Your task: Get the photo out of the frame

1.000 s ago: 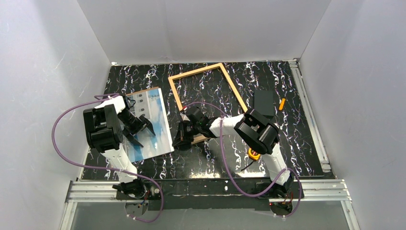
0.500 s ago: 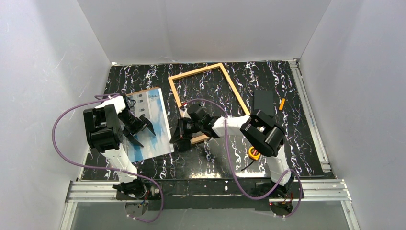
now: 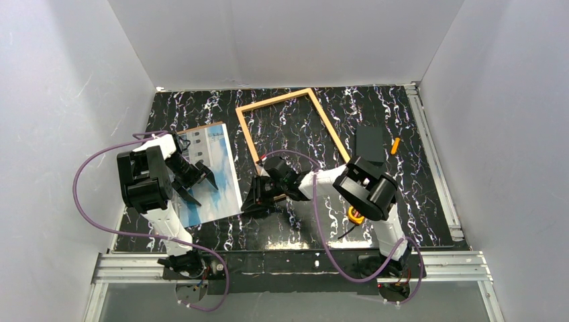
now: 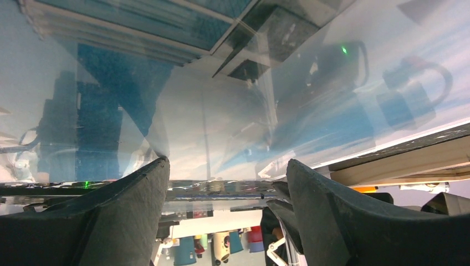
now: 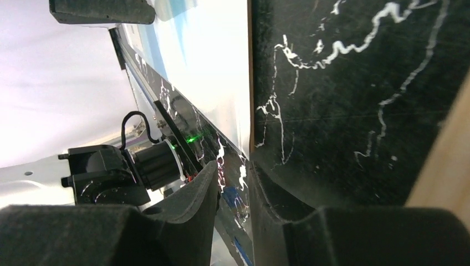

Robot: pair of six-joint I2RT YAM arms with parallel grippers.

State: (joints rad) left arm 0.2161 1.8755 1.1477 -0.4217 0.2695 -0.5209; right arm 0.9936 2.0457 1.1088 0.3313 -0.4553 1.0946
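The photo (image 3: pixel 209 176), blue sky and clouds, lies flat at the left of the black marbled table, outside the frame (image 3: pixel 321 115). The frame is thin orange wood and lies empty at the centre back. My left gripper (image 3: pixel 200 180) hangs open just over the photo; its glossy surface (image 4: pixel 221 111) fills the left wrist view between my spread fingers (image 4: pixel 124 205). My right gripper (image 3: pixel 249 203) is low at the table between the photo's near right corner (image 5: pixel 210 66) and the frame's near strip (image 5: pixel 446 166). Its jaws stand a narrow gap apart, with nothing in them.
A small black rectangle (image 3: pixel 369 143) and a little orange piece (image 3: pixel 395 145) lie at the right. A yellow-orange object (image 3: pixel 354 216) sits under the right arm. Metal rails (image 3: pixel 439 174) run along the right edge. White walls enclose the table.
My right gripper is still in about the same place, low by the photo's near right corner. The frame, the photo and the left arm have not moved.
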